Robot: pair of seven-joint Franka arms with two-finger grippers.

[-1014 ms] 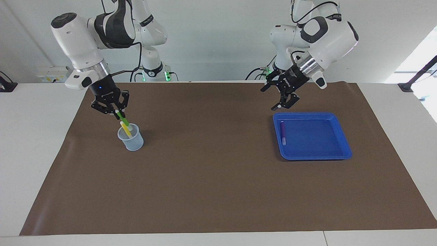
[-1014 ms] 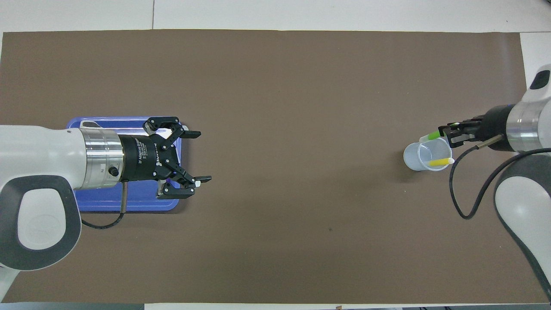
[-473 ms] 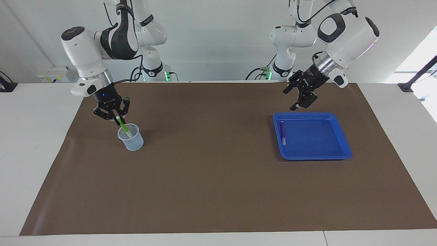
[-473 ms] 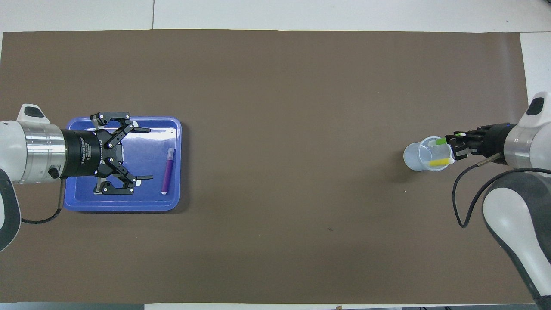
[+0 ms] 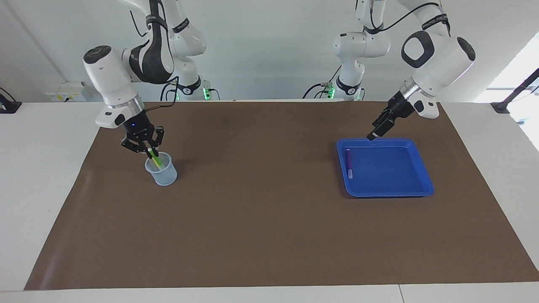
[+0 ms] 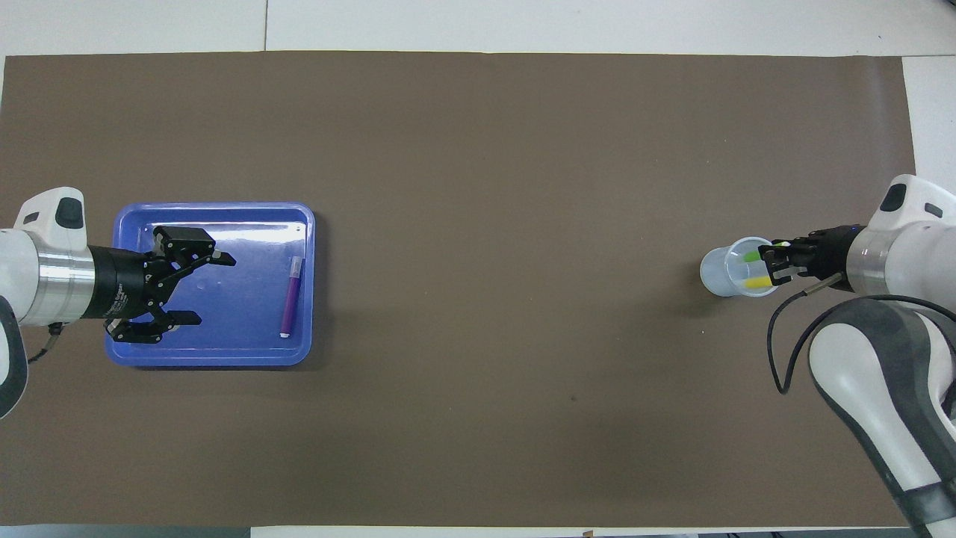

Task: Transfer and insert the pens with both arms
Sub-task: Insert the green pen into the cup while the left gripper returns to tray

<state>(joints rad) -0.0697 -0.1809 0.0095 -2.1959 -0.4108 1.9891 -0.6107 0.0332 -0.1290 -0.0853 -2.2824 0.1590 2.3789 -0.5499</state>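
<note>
The right gripper [image 5: 150, 150] hangs over the mouth of the clear cup [image 5: 161, 170], which stands on the brown mat [image 5: 269, 219] toward the right arm's end of the table. Its fingertips are pinched together on the upper end of the green pen [image 5: 154, 158], which slants down from them into the cup. In the overhead view the same gripper [image 6: 771, 260] sits at the cup's [image 6: 721, 270] rim on the side nearer its own arm, with the green pen's [image 6: 752, 255] tip showing just under the fingers. The yellow pen [image 6: 758, 282] lies inside the cup just beside the green one, leaning against the wall under the gripper; nothing grips it

The left gripper [image 5: 374, 134] is up in the air over the edge of the blue tray [image 5: 414, 191] that lies closest to the robots, toward the left arm's end of the table. From overhead it [image 6: 200, 289] covers the part of the tray [image 6: 224, 357] nearest its own arm, its two fingers spread wide apart with nothing between them

The purple pen [image 5: 349, 163] lies flat in the tray, well apart from the left gripper, along the tray wall that faces the middle of the table. In the overhead view it [image 6: 290, 297] lies ahead of the open fingertips, its pale end pointing away from the robots
</note>
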